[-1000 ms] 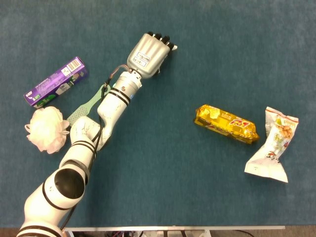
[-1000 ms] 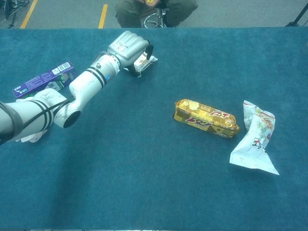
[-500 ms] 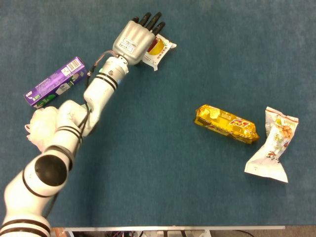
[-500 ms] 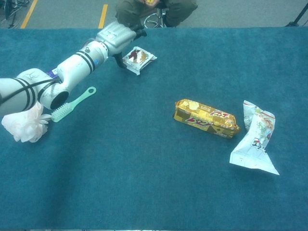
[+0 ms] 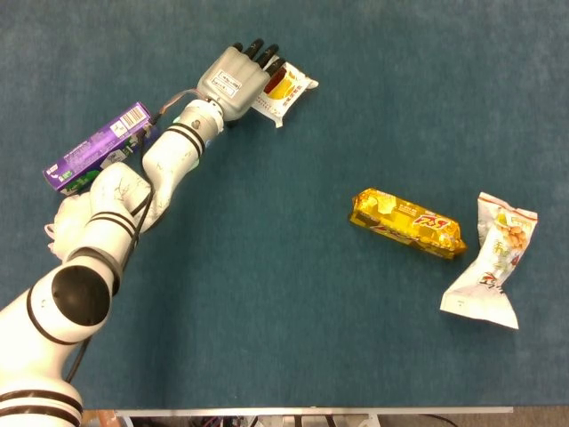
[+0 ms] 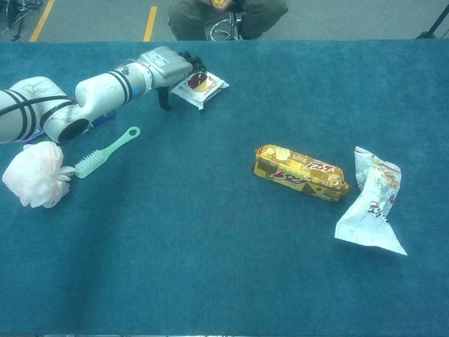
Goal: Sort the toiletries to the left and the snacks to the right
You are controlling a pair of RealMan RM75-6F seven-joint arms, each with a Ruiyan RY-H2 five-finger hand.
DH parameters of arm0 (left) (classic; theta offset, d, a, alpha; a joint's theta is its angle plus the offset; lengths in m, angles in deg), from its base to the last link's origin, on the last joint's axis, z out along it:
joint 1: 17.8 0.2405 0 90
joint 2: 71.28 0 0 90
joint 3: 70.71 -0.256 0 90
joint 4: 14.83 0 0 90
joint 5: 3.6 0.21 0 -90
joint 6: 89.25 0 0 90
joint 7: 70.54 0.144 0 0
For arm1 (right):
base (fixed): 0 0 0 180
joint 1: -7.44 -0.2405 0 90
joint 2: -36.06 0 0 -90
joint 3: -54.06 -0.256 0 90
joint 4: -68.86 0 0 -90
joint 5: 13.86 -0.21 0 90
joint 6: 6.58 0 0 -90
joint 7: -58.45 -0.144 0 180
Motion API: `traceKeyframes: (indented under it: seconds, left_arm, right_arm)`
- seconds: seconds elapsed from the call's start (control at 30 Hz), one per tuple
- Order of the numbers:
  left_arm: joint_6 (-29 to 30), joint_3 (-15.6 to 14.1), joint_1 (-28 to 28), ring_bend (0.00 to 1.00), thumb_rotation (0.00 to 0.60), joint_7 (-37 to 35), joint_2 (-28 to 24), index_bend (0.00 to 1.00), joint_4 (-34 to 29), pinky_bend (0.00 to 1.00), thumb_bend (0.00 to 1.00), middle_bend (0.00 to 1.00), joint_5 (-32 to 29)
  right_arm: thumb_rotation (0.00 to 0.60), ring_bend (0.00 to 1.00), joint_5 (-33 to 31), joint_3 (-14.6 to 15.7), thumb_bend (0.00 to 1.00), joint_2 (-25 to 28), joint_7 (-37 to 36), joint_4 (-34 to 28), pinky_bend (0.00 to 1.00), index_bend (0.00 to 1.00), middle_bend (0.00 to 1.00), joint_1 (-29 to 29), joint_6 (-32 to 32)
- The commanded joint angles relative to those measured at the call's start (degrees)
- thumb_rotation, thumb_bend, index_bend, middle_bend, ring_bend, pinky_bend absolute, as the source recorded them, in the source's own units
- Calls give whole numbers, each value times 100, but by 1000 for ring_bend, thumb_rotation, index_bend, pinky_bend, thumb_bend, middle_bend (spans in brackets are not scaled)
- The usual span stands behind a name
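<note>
A dark teal carpeted table (image 5: 293, 338) fills both views, with a strip of grey floor and a seated person (image 6: 226, 15) beyond its far edge in the chest view. The white banded left arm (image 5: 133, 200) reaches from the near left corner toward the far edge, and its grey left hand (image 5: 233, 78) rests beside the small white snack packet with a red and yellow print (image 5: 284, 89), dark fingers (image 5: 262, 52) loosely apart and touching its left end, holding nothing. The right hand is out of sight. At the right edge lie a crinkled white snack bag (image 5: 491, 262) and, just beside it, a gold foil biscuit pack (image 5: 407, 222). Near the left edge sit a purple carton (image 5: 100, 149), a pale pink bath puff (image 6: 35, 173) and a mint green brush (image 6: 106, 152). The small packet looks light, thin and slippery, so pinching a sealed edge seems safest.
</note>
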Motion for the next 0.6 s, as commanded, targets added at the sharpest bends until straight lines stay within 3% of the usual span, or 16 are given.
traceKeyframes:
  seconds: [0.03, 0.4, 0.6]
  left_arm:
    - [34, -35, -57, 64, 600, -101, 96, 86, 123, 239, 112, 42, 58]
    - [25, -148, -227, 115, 600, -476, 437, 139, 567, 251, 112, 82, 211]
    - [382, -225, -180, 201, 600, -768, 502, 229, 646, 378, 112, 183, 317]
  right_arm:
    - [600, 356, -6, 27, 0, -57, -59, 84, 523, 434, 443, 15, -29]
    - [600, 356, -41, 90, 0, -221, -242, 363, 523, 434, 443, 55, -156]
    - [600, 356, -32, 107, 0, -303, -327, 494, 523, 434, 443, 49, -205]
